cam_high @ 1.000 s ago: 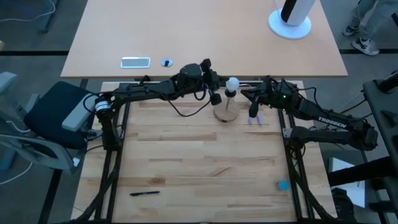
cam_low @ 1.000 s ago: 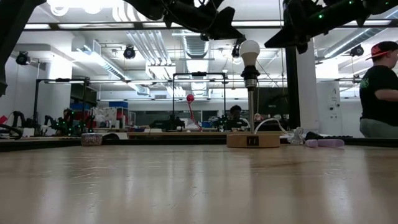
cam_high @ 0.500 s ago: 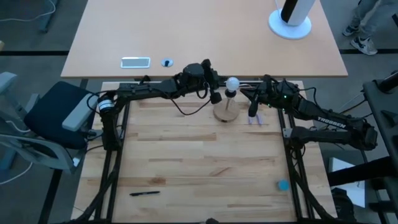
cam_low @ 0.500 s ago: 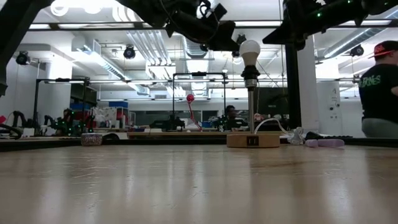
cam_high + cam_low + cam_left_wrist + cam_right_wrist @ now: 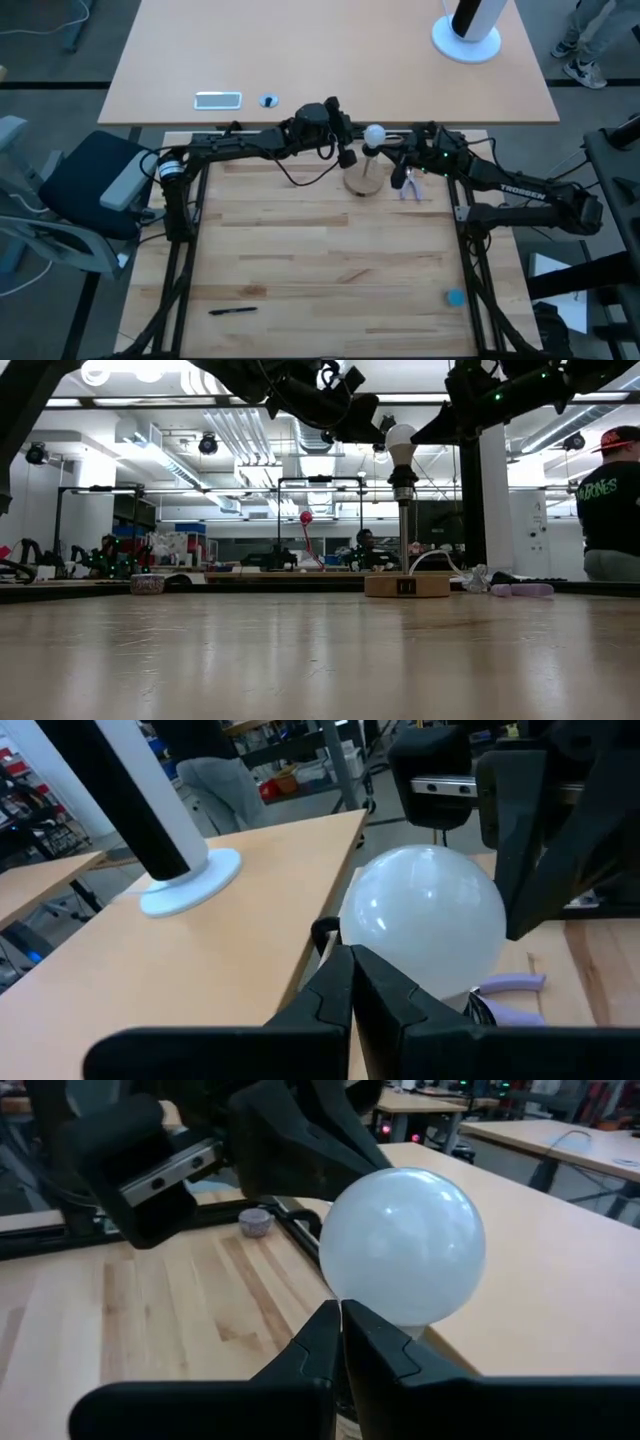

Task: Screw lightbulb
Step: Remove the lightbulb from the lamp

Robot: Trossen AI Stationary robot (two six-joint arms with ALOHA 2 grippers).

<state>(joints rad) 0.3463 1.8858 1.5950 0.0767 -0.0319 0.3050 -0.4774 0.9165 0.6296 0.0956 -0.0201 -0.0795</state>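
Right gripper (image 5: 397,181) has edged in toward the bulb (image 5: 374,133) since a second ago, and now it hangs just beside it, fingers pressed together, pinching nothing. Left gripper (image 5: 347,156) sits on the bulb's other side, hardly shifted, its fingers (image 5: 352,982) also squeezed together right in front of the white globe. So the bulb stands between the two claws, upright atop the black post (image 5: 404,530) on the wooden disc (image 5: 407,585). Beyond the right gripper, a small purple piece (image 5: 518,589) lies on the table (image 5: 320,260). A person (image 5: 612,500) stands in the room behind.
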